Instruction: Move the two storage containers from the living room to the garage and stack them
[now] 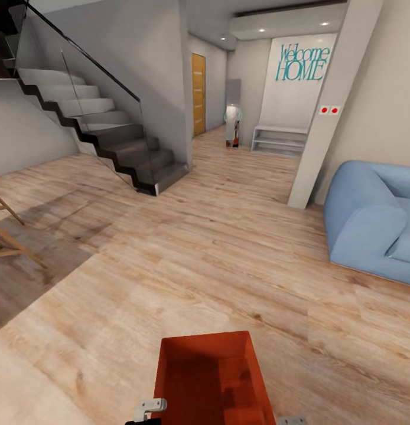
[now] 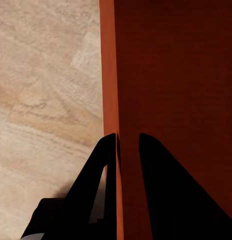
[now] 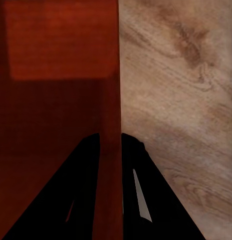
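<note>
Overhead, sofa (image 1: 370, 218) and stairs (image 1: 104, 136); up close, each hand (image 2: 127, 150) (image 3: 110, 150) pinches the container (image 1: 211, 378) wall.

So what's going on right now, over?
Left pincer and right pincer each clamped on a side wall of one storage container. Carried over the living room wood floor. Blue sofa ahead right, stairs left.

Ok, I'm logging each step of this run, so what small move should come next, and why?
Probably roll forward across the wood floor toward the hallway. The left gripper and right gripper each pinch a side wall of the storage container, carried ahead of the robot. The blue sofa puts it in the living room, no garage in sight.
</note>
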